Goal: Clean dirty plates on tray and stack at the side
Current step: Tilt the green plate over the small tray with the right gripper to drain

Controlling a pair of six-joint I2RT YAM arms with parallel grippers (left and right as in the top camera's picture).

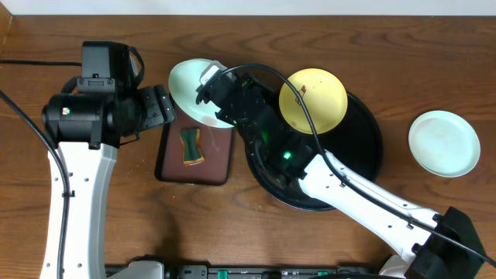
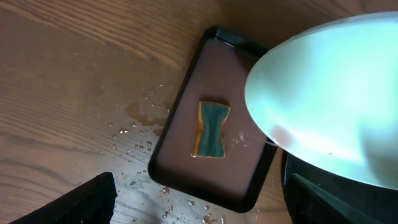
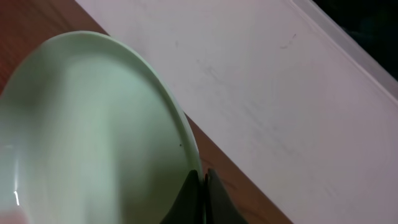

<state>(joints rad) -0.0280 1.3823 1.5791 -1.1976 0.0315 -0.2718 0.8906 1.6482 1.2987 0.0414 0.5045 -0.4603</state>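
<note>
The right end effector (image 3: 200,191) was pressed together on the rim of the mint green plate (image 1: 191,87), pinching its edge between the two fingers (image 3: 186,196). It held the plate tilted, off the counter (image 1: 116,240), at the far side of the counter between the two arms. In the left wrist view the same plate filled the upper right corner, partly over the far right corner of the brown rectangular tray (image 2: 186,102). A green and yellow sponge (image 2: 212,129) lay flat near the middle of that brown tray, touched by nothing. The left end effector (image 1: 163,108) hung just left of the plate, above the left far corner of the brown tray, with its fingers (image 2: 90,202) spread wide and nothing between them. Water drops (image 2: 140,146) spotted the wood beside the brown tray's left edge. The pale yellow plate (image 1: 312,101) sat on the far part of the round black tray (image 1: 370,151), with a small dark smear near its middle. The right arm crossed over the near left part of that tray. The light blue plate (image 1: 444,143) rested on the counter, well apart to the right of the black tray.
</note>
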